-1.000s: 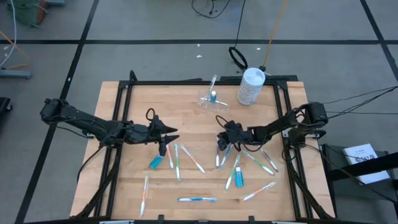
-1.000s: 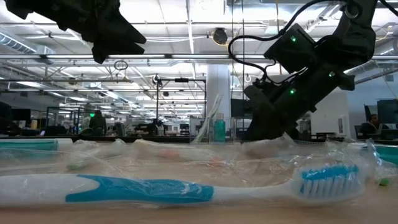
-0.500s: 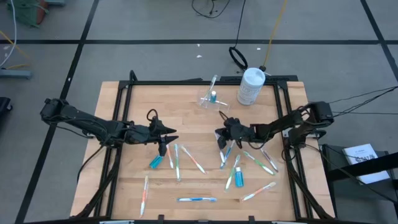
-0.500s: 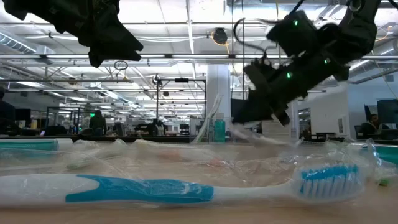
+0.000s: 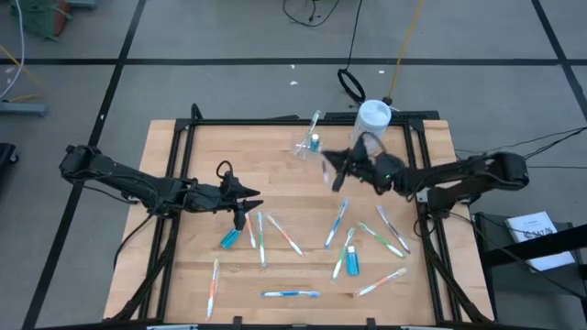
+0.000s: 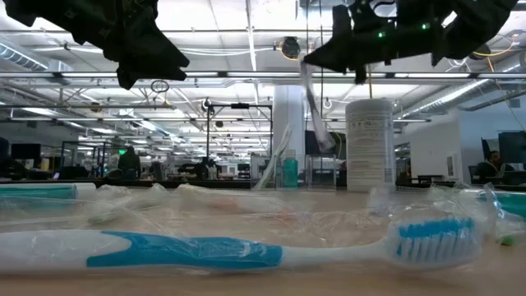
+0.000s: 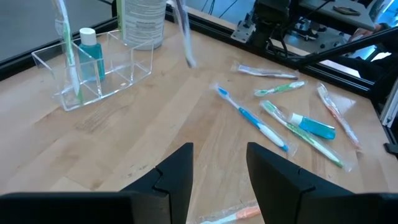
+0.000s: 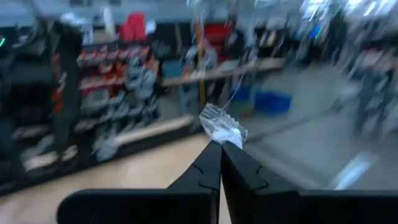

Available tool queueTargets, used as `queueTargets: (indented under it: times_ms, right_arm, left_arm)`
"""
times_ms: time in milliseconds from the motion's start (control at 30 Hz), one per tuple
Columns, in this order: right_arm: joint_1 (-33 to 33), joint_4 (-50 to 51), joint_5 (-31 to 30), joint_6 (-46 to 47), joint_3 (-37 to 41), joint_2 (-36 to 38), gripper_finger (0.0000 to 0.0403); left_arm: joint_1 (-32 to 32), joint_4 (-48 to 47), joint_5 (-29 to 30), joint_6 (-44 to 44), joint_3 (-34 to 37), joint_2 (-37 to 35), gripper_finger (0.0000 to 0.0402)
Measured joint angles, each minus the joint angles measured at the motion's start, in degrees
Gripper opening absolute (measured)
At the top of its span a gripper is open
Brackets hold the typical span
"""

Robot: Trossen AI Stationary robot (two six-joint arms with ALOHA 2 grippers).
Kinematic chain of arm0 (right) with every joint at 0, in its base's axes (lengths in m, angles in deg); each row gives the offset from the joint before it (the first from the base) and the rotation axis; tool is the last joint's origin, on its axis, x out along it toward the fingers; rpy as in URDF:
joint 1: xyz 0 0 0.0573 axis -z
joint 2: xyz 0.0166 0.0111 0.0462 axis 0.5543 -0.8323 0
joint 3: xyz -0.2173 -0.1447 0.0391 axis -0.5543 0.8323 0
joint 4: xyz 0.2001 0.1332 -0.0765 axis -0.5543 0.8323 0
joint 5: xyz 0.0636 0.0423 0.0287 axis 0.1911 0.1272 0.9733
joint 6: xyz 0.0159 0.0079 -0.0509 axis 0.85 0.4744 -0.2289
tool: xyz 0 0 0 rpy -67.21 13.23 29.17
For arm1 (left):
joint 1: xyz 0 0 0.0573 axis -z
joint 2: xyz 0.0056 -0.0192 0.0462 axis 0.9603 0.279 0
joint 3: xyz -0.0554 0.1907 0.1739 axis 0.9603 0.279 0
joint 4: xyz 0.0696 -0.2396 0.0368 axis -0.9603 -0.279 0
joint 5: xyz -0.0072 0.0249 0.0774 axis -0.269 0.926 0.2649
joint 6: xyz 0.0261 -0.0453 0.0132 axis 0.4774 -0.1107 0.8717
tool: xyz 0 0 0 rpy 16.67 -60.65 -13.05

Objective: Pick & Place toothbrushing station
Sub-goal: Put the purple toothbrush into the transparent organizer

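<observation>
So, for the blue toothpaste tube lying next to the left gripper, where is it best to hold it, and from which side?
Probably across the flat body of the blue toothpaste tube, coming straight down. It lies flat on the table, so only its narrow sides give a hold. The open left gripper hovers close by, and toothbrushes lie beside it, so close carefully.

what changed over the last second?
The right pincer, shut on a wrapped toothbrush, lifted it off the pile and swung toward the clear holder at the table's far edge, beside the white bottle. The brush now hangs in the air. The left pincer stayed open, hovering above the left toothbrushes; the rest of the toothbrushes and tubes did not move.
</observation>
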Motion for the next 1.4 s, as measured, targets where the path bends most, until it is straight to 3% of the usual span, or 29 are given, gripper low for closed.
queueTargets:
  times_ms: [300, 567, 900, 1200, 1400]
  right_arm:
    - [9.4, -7.2, -1.0, -18.0, 0.0, 0.9, 0.0]
    - [14.6, -7.2, -0.9, -18.0, 0.0, -3.3, 0.0]
    - [14.6, -7.1, -1.0, -17.0, 0.0, -9.5, 0.0]
    - [13.3, 0.3, -1.5, -14.9, 0.0, -10.9, 0.0]
    - [11.6, 3.8, -12.7, -9.5, 0.0, -10.6, 0.0003]
  left_arm:
    - [0.0, 0.1, 2.4, 0.0, 0.0, 0.0, 0.0152]
    - [-0.1, 0.1, 5.0, 0.0, 0.0, 0.0, 0.0152]
    - [-0.1, 0.1, 5.1, 0.6, 0.0, 0.0, 0.0152]
    - [0.1, 0.1, 4.5, -0.2, 0.0, 0.0, 0.0152]
    - [0.9, 0.0, 4.5, -0.3, 0.0, 0.0, 0.0152]
